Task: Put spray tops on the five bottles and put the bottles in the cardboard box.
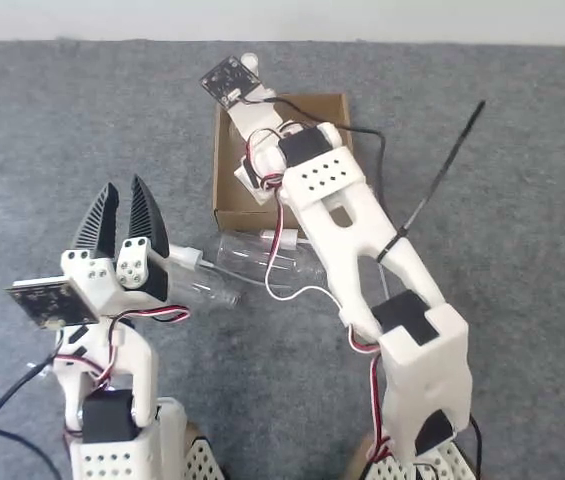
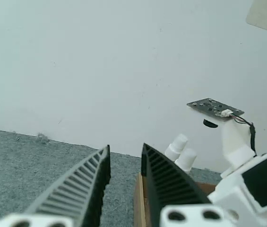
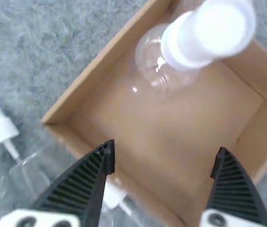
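While the right gripper (image 3: pixel 165 146) hangs over the cardboard box (image 3: pixel 100 61) with its fingers spread wide and nothing in them, a bottle (image 3: pixel 154 66) with a white spray top (image 3: pixel 209 28) stands inside the box. The left gripper (image 1: pixel 125 185) is up off the grey table (image 1: pixel 522 200), open just a little, holding nothing. More bottles (image 1: pixel 252 252) lie on their sides just in front of the box.

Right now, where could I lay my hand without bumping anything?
Bare grey carpet lies left of the cardboard box, beyond the left pincer, and at far right past the black cable tie. It is crowded on the box's near side, where clear bottles lie.
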`<state>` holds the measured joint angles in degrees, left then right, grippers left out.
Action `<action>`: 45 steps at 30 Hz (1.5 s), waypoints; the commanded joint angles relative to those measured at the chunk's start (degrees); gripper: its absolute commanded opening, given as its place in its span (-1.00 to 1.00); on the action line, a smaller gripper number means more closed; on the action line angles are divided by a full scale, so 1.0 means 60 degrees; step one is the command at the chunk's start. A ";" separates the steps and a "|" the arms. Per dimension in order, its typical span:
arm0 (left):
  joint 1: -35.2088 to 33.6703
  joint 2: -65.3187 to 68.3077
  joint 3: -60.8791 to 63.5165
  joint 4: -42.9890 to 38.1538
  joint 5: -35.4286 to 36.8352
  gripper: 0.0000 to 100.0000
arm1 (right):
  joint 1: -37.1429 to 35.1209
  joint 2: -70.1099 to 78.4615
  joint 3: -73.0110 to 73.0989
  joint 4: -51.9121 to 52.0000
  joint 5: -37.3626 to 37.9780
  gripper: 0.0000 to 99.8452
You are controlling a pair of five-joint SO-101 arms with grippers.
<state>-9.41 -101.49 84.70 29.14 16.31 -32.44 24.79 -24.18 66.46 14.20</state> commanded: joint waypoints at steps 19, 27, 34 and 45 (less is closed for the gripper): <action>-0.0381 0.0059 -0.0183 -0.0264 -0.0117 -0.79 | 0.0535 -0.4608 -0.0381 0.4813 0.0000 -0.62; -0.3546 0.0059 -0.0300 0.0469 -0.0234 -0.79 | 0.0974 -0.5487 -0.0366 0.6015 -0.0015 -0.62; -0.6007 0.0059 -0.0359 0.2344 -0.0293 -0.79 | 0.0813 -0.6103 -0.0366 0.6000 0.0000 -0.62; -0.9070 0.0103 -0.1604 0.5700 -0.1773 -0.59 | -0.1136 -0.6029 -0.0366 0.6000 0.0000 -0.61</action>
<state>-60.31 -101.93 79.34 55.78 11.65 -35.08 -8.44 -24.18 100.40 14.20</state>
